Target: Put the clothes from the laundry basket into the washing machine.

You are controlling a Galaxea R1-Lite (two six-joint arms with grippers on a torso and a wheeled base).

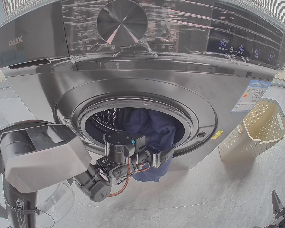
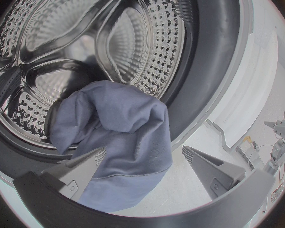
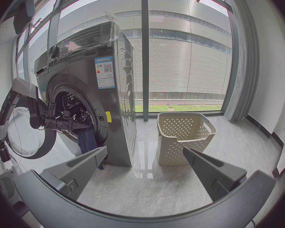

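A dark blue garment [image 1: 155, 127] hangs half out of the washing machine [image 1: 167, 83], draped over the lower rim of the round opening. In the left wrist view the garment [image 2: 123, 127] lies on the drum's lip in front of the steel drum [image 2: 85, 41]. My left gripper [image 1: 166, 155] is at the opening's lower edge, open, its fingers on either side of the hanging cloth and not closed on it. My right gripper [image 3: 144, 152] is open and holds nothing, low over the floor and well away from the machine. The cream laundry basket [image 3: 185, 133] stands on the floor beside the machine.
The machine's round glass door [image 3: 25, 136] is swung open on the robot's left, close to the left arm. The basket [image 1: 262, 127] stands to the right of the machine, with no clothes visible inside. Bare tiled floor lies in front. Tall windows stand behind.
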